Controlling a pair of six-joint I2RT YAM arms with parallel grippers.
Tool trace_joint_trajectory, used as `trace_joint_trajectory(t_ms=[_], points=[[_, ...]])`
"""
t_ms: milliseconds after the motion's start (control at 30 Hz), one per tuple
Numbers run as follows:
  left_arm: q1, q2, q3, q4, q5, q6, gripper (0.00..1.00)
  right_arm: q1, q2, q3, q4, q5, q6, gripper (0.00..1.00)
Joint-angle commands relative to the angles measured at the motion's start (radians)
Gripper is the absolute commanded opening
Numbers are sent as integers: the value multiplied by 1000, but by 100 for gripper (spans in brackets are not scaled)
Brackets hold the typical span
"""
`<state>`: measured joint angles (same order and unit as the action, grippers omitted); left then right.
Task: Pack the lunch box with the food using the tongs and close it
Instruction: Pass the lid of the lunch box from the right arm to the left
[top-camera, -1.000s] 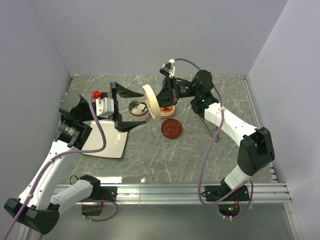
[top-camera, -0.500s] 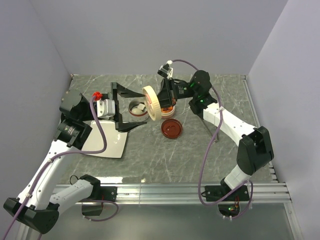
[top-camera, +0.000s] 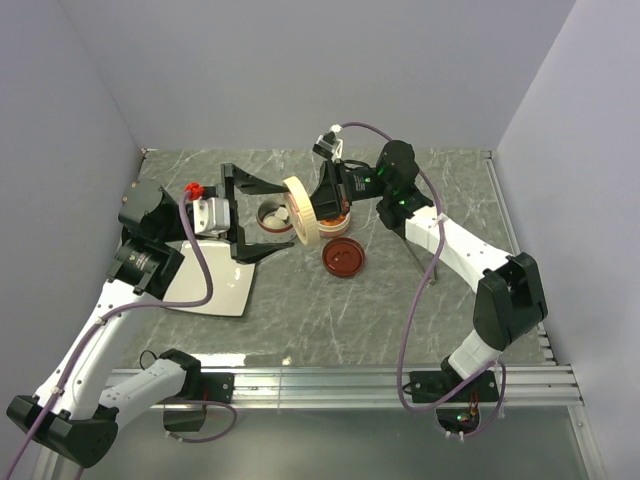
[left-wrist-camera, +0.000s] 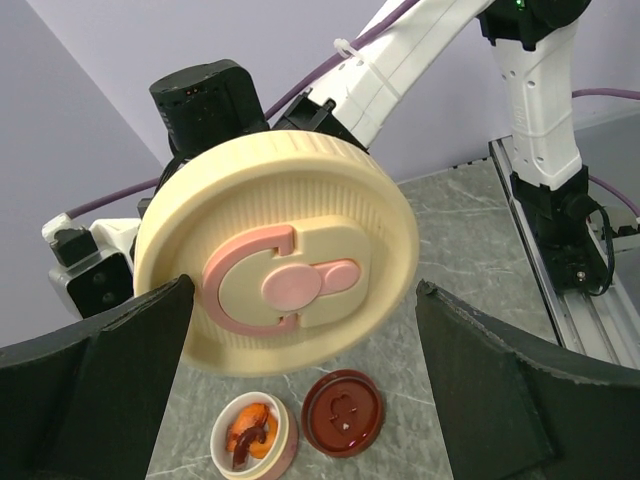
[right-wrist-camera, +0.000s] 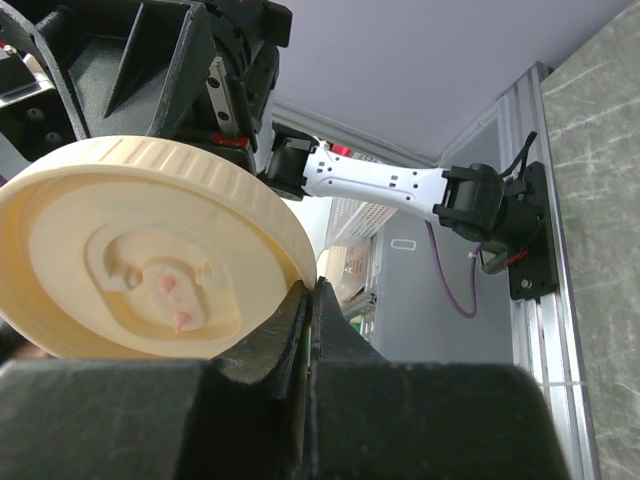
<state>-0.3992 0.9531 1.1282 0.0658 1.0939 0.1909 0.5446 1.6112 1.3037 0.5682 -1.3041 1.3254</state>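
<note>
My right gripper (top-camera: 318, 205) is shut on the rim of the cream round lunch box lid (top-camera: 301, 208), holding it on edge above the table. In the right wrist view the lid (right-wrist-camera: 150, 260) fills the left, with the right gripper (right-wrist-camera: 312, 295) pinched on its edge. My left gripper (top-camera: 275, 217) stands wide open, facing the lid (left-wrist-camera: 275, 265) just beyond its fingertips (left-wrist-camera: 110, 370). One lunch box tier (top-camera: 277, 217) holds white food. Another tier (left-wrist-camera: 252, 435) holds orange food. The thin tongs (top-camera: 420, 262) lie on the table by the right forearm.
A dark red inner lid (top-camera: 343, 257) lies flat near the middle of the table, also seen in the left wrist view as the inner lid (left-wrist-camera: 343, 412). A white square plate (top-camera: 212, 287) sits under the left arm. Grey walls close three sides.
The right gripper has barely moved, still holding the lid near the open left gripper. The left arm has not moved.
</note>
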Motion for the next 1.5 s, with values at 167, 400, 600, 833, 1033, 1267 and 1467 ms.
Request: trace_joint_trajectory(t_ms=[167,400,600,833,1033,1267,1467], points=[[-12,4,50,-137,98,126,97,-5,21,66,142,-4,107,0],[-13,-19,56,-227,101,197,89,-40,38,66,229,8,187,0],[-13,-36,51,-248,77,223,82,-81,38,69,306,20,247,0],[-24,-21,48,-251,98,196,72,-98,35,69,349,31,282,0],[-38,-49,-2,-86,-142,44,69,-98,36,68,415,42,331,0],[-40,-143,-145,199,-397,-246,62,-101,33,42,476,77,390,0],[-44,-126,-157,341,-405,-291,62,-87,35,6,519,97,432,0]])
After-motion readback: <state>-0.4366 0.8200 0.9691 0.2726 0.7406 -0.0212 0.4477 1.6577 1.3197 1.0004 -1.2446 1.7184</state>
